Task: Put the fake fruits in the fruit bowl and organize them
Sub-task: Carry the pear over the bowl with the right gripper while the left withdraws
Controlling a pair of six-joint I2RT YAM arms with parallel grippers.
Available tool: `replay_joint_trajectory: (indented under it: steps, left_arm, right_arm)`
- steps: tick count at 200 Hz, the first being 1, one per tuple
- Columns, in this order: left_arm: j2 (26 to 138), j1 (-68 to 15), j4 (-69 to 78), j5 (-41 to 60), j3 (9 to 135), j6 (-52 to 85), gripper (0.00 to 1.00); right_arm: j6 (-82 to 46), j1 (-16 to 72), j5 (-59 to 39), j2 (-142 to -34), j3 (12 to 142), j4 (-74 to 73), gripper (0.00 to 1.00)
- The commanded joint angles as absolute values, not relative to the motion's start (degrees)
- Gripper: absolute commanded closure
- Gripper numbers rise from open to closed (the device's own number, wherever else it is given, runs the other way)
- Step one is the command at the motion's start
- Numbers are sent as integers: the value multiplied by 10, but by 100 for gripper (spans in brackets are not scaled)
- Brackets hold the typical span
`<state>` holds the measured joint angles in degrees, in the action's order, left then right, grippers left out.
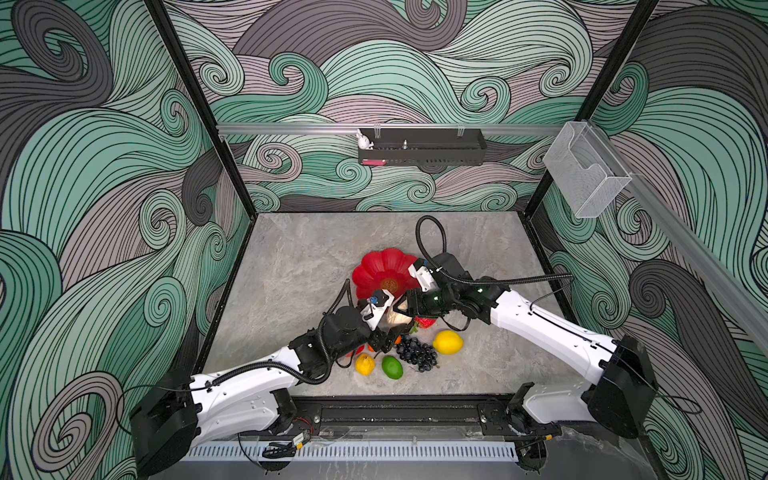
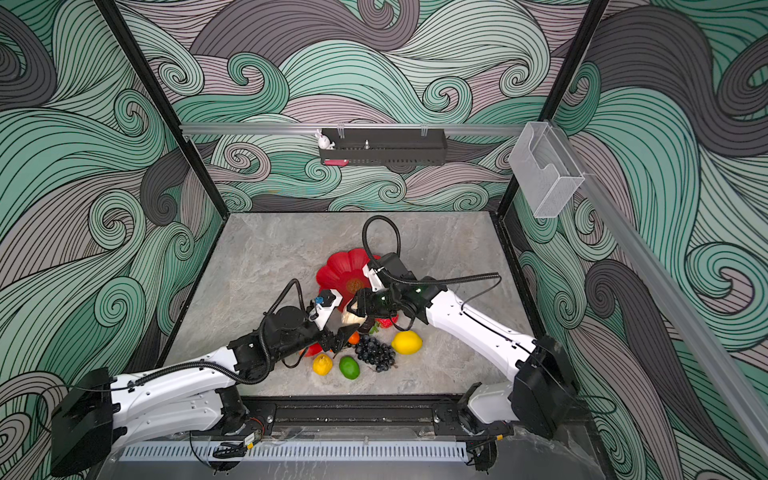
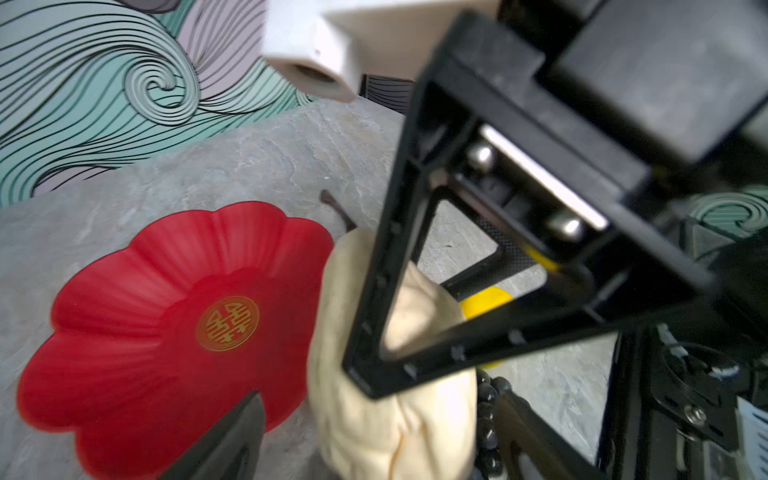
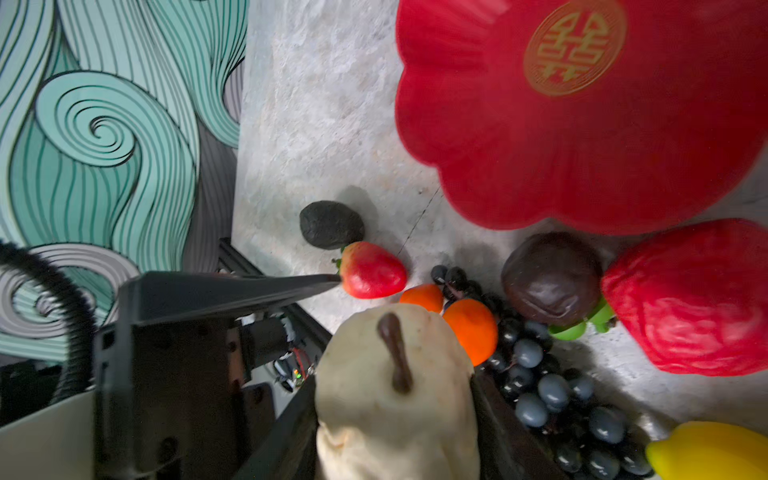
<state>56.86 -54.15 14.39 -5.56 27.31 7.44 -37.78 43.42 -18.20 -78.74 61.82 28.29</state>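
The red flower-shaped fruit bowl (image 1: pixel 380 270) (image 2: pixel 338 272) (image 3: pixel 145 324) (image 4: pixel 561 145) lies empty at mid-table. Just in front of it a cream pear (image 1: pixel 397 319) (image 3: pixel 374 424) (image 4: pixel 395 415) hangs between both arms. My right gripper (image 1: pixel 401 309) (image 4: pixel 395 386) is shut on the pear, a finger pressed to each side. My left gripper (image 1: pixel 387 338) (image 3: pixel 378 415) is open around the same pear, with a gap showing at its fingers. On the table lie a lemon (image 1: pixel 448 342), lime (image 1: pixel 392 367), grape bunch (image 1: pixel 417 353), small yellow fruit (image 1: pixel 365 364), strawberry (image 4: pixel 372 270) and oranges (image 4: pixel 471 328).
A brown fruit (image 4: pixel 550 278) and a large red fruit lie close to the bowl's near rim, and a dark lumpy fruit lies farther off to the left. A black tray (image 1: pixel 422 145) hangs on the back rail and a clear box (image 1: pixel 582 170) on the right wall.
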Motion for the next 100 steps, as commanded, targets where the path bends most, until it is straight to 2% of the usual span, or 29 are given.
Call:
replay_joint_trajectory:
  steps: [1,59,100]
  left_arm:
    - [512,-544,98,-133,263,138,7]
    - [367,-511,-53,-354,209,236,5]
    - [325,-453,-117,-326,192,285,6]
  right_arm:
    - [-334,431,-58,-786,642,269,51]
    - [-247,434,111,-865,639,100,54]
    - [-194,445,185,-958,644,11,55]
